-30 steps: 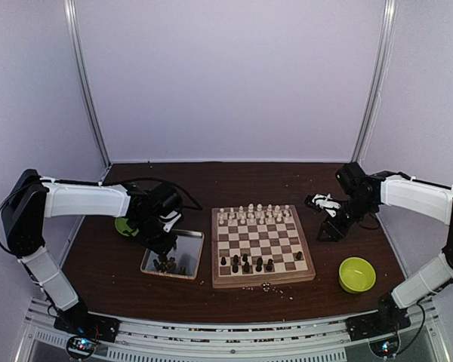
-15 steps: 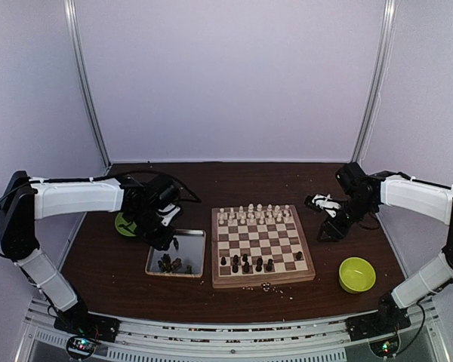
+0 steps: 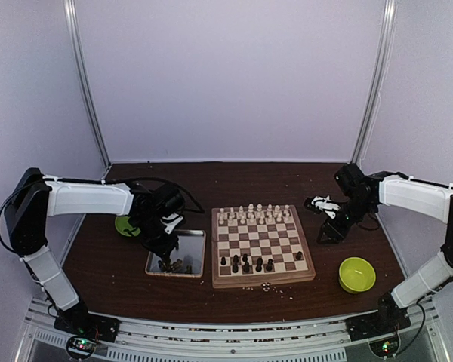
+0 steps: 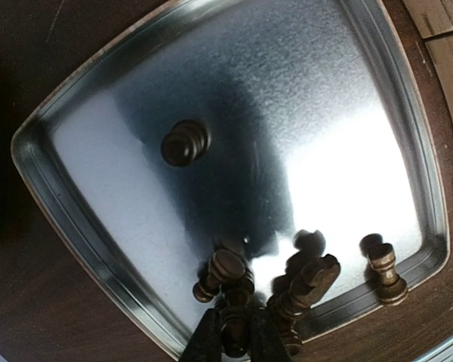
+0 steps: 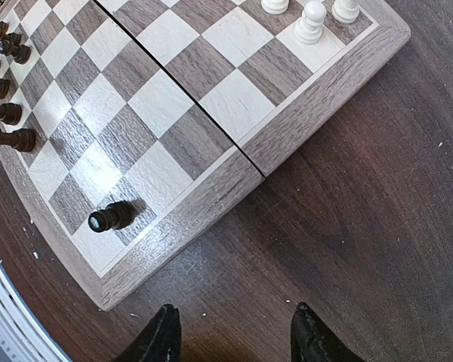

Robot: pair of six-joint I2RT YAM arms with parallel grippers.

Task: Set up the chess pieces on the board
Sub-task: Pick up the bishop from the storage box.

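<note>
**Left gripper down in the tray on one dark piece, neighbours crowding it**

From above, your left gripper [image 3: 166, 253] was down inside the tray [image 3: 198, 235], which lay just beside the board's [image 3: 263, 282] left edge. Dark pieces [image 3: 245, 264] stood in the board's near rows, and the pale pieces [image 3: 253, 213] lined the far rows. Your right gripper [image 3: 322, 204] hung over the table off the board's far right corner, well apart from the green bowl [image 3: 357, 274].

In the left wrist view, the fingers [image 4: 205, 343] were nearly closed with a dark piece [image 4: 235, 332] between them, and it looked pinched at the very tips. That piece sat in a cluster of dark pieces [image 4: 306, 279] bunched near one rim of the tray [image 4: 408, 136]. A lone piece [image 4: 185, 145] stood apart, mid-tray.

The crowding was your main risk. If you lifted at an angle, the fingers could drag or topple the neighbours touching them. A second piece could also wedge in and drop off on the way over. The grip was only at the tips, so the piece could twist or slip if you swung fast.

In the right wrist view, the right gripper [image 5: 238, 339] stood open and held nothing, over bare table just beside the board [image 5: 174, 98]. A stray piece [image 5: 112, 217] sat on a square near that edge. A low sweep from there could nudge the board and shake every piece already placed. The near rows were also crowded, so a careless set-down could knock over the pieces beside it.
</note>
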